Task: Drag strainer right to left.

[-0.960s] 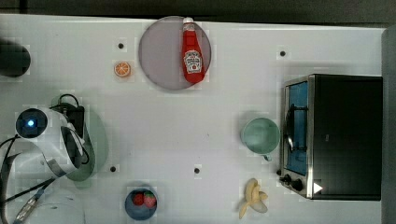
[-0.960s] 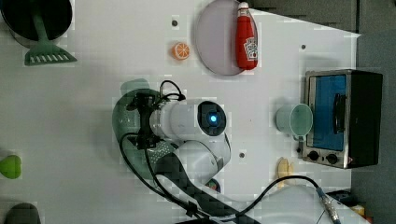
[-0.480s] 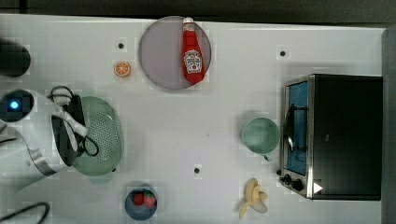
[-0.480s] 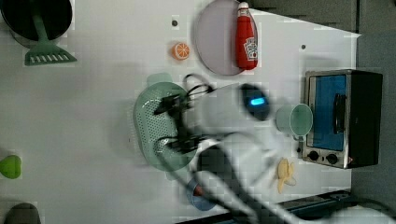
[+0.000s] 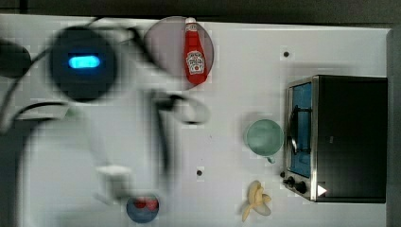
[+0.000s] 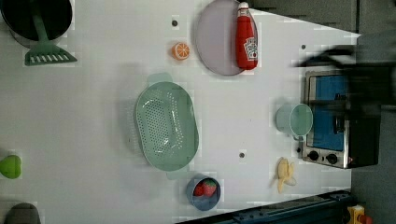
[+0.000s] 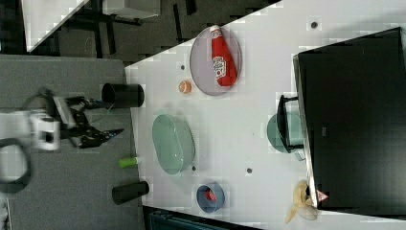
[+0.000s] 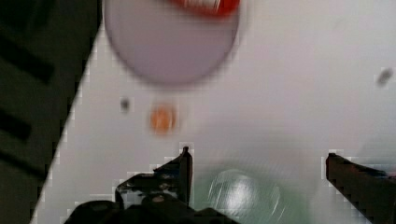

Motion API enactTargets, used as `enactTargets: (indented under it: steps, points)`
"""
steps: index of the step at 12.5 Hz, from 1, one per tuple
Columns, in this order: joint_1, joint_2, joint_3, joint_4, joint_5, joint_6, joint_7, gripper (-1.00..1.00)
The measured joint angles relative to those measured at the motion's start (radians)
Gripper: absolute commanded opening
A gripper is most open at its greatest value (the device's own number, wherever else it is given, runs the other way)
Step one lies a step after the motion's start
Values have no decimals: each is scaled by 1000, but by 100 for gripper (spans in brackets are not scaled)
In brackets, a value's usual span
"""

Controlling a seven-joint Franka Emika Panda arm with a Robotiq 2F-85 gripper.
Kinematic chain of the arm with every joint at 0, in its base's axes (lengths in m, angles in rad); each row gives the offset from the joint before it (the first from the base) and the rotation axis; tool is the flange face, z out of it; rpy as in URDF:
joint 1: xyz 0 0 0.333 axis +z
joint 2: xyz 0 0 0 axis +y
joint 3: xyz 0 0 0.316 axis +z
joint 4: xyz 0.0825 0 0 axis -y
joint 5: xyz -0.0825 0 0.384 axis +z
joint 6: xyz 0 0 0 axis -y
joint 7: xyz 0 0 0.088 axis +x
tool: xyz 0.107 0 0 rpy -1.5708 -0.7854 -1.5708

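The strainer (image 6: pixel 166 125), a pale mint-green oval with a holed bowl and tab handles, lies free on the white table (image 6: pixel 93 116) in the left view's middle. It also lies near the table's left edge in the right view, strainer (image 7: pixel 173 143). In the wrist view my gripper (image 8: pixel 259 172) is open, its dark fingertips (image 8: pixel 184 165) wide apart over a blurred mint-green patch (image 8: pixel 243 193), and nothing is held. The right view has the gripper (image 7: pixel 103 135) off the table, left of the strainer. In the top view my blurred arm (image 5: pixel 85 66) covers the table's left part and hides the strainer.
A grey-lilac plate (image 6: pixel 215 42) carries a ketchup bottle (image 6: pixel 246 37); an orange half (image 6: pixel 181 50) lies beside it. A mint cup (image 6: pixel 294 120) stands by the toaster oven (image 6: pixel 338 121). A banana (image 6: pixel 284 173), a blue bowl of strawberries (image 6: pixel 203 191) and a black pot with a green spatula (image 6: pixel 42 28) stand around.
The arm has lifted off the strainer and swung away fast, now blurred. The strainer, partly covered before, lies fully uncovered in the left view, further right than before.
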Motion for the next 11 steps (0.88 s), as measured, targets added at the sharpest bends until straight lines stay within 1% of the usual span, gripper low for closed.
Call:
enactTargets:
  steps: [1, 2, 3, 4, 5, 6, 7, 8, 9, 11]
  points:
    - [-32, -68, -57, 33, -102, -62, -77, 100]
    - [-62, -128, -116, 47, -168, -98, -154, 100]
    - [-81, -172, -186, 54, -189, -136, -228, 100]
    - [-108, -203, -242, 46, -190, -149, -274, 100]
    - [-136, -230, -278, 24, -190, -149, -304, 100]
    - [-168, -253, -287, -7, -196, -160, -323, 100]
    - [-174, -257, -296, -17, -208, -163, -341, 100]
    - [-166, -252, -298, -17, -197, -164, -357, 100]
    - [-149, -242, -293, -21, -163, -164, -359, 100]
    - [-127, -194, -252, -44, -164, -171, -387, 100]
